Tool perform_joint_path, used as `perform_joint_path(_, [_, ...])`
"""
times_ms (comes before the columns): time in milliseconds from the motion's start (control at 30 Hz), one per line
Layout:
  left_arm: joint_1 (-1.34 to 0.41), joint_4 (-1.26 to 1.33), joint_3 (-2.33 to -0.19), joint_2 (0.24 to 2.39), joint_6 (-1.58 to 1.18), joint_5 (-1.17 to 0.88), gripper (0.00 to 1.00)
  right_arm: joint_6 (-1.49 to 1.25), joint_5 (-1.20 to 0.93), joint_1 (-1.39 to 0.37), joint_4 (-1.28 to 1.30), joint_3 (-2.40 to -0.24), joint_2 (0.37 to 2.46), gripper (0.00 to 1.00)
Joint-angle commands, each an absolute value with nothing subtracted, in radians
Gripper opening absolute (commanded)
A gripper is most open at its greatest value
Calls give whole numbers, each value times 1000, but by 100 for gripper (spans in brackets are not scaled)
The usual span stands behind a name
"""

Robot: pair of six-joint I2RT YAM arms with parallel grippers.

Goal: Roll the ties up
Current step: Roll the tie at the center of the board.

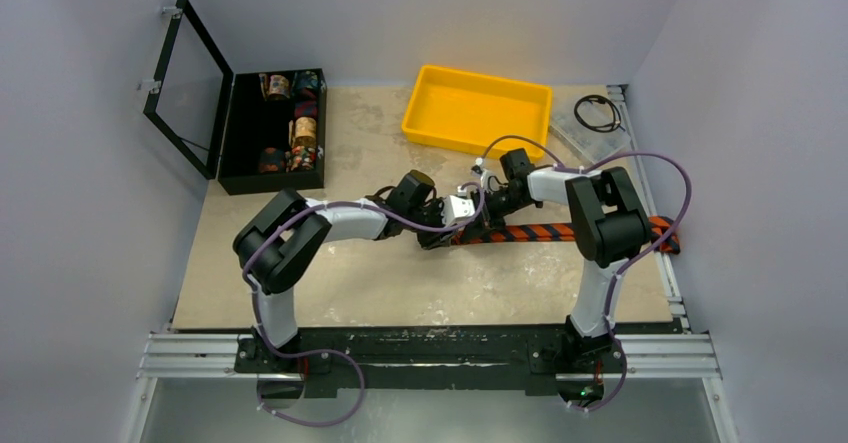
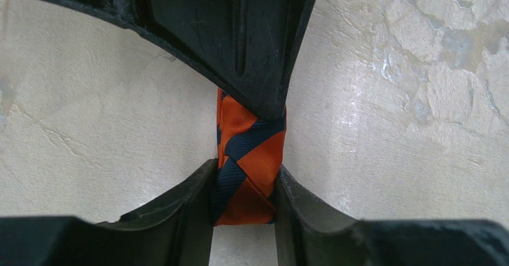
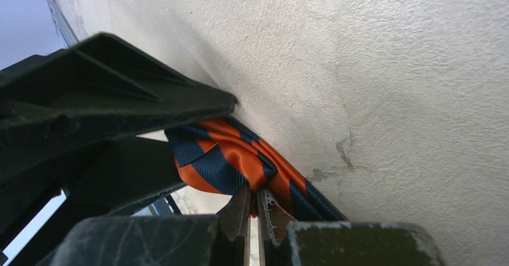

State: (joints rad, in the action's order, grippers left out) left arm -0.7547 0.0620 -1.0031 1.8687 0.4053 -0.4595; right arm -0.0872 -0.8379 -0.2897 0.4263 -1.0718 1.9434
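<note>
top: tie lies stretched out behind the right wrist, both arms converging on its end | left wrist: left gripper clamps the folded end edgewise | right wrist: right gripper near-closed, nipping fabric at its tips | risk: shallow nip may slip, fold springs open

From above, tie tip out of sight beneath left claw and right claw

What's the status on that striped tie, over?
Left tool shut on the tie, at its folded end. Right tool pinching it alongside. Rest lies flat on table. Yellow tray, black case far side, apart.
</note>
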Motion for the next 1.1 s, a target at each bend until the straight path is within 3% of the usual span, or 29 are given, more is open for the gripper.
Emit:
perform_joint_path(0, [-761,-43,-1017,1883,453,-468,32,-81,-848,-307,391,-1047,1913,13])
perform_joint_path(67, [-761,-74,-990,1870,503,-471,29,-73,-872,-305,398,-1048,1900,25])
perform_joint_path(200, [-760,-79,-935,1846,547,-458,28,-67,-906,-291,411,-1054,1875,34])
perform_joint_path(500, [-760,-87,-958,1860,558,-460,27,-90,-928,-278,399,-1072,1920,33])
perform_joint_path(633, [-759,-87,-944,1853,576,-462,27,-116,-917,-279,373,-1071,1923,27])
perform_joint_path(733, [-759,-90,-948,1855,565,-461,28,-112,-899,-279,374,-1079,1931,14])
perform_joint_path(800, [-757,-93,-956,1859,543,-466,34,-97,-873,-279,384,-1083,1934,0])
perform_joint_path(900, [-735,-70,-947,1843,485,-506,48,-74,-817,-279,394,-1077,1939,0])
perform_joint_path(1067, [-685,75,-863,1781,401,-571,57,-51,-753,-280,399,-1064,1956,0])
